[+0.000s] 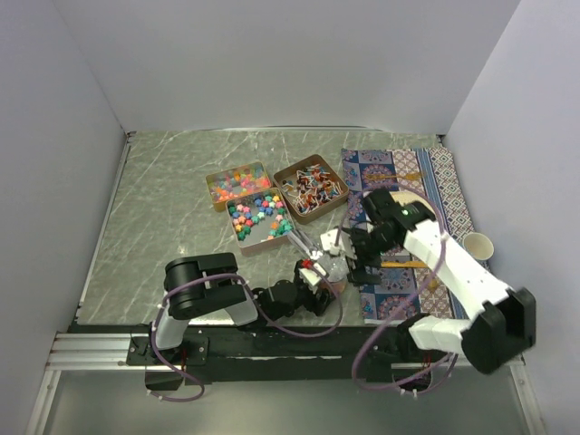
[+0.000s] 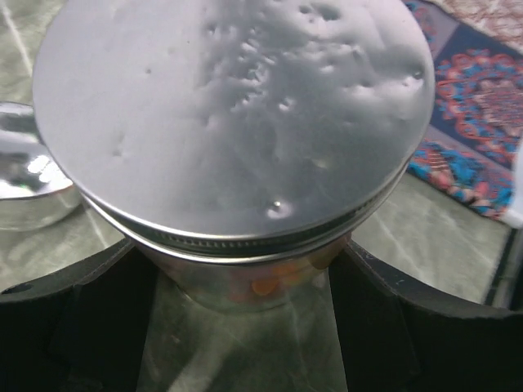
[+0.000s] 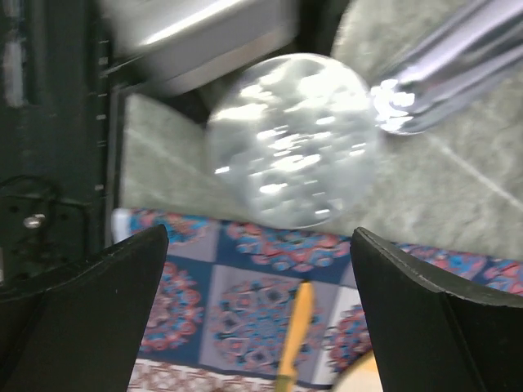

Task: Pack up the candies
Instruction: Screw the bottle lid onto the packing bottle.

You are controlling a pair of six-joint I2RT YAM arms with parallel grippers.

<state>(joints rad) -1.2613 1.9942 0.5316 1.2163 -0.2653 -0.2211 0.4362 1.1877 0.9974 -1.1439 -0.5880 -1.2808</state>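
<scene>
Marble table [image 1: 163, 199], dimpled-lid glass jar [image 2: 237, 114], pastel candies [image 1: 258, 214]

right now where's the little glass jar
The small clear glass jar with the silver lid stands centre-front in the top view, between the left arm's fingers, just left of the patterned blue cloth, near the bronze tins.

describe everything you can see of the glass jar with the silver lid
The jar is small and of clear glass, and it stands on the marbled table beside the patterned mat. A round silver metal lid, dimpled on top and ridged around its rim, covers its mouth. Orange candies show through the glass below the rim. The left hand has a dark finger against each side of the jar. The right hand hovers open above the lid without touching it.
</scene>
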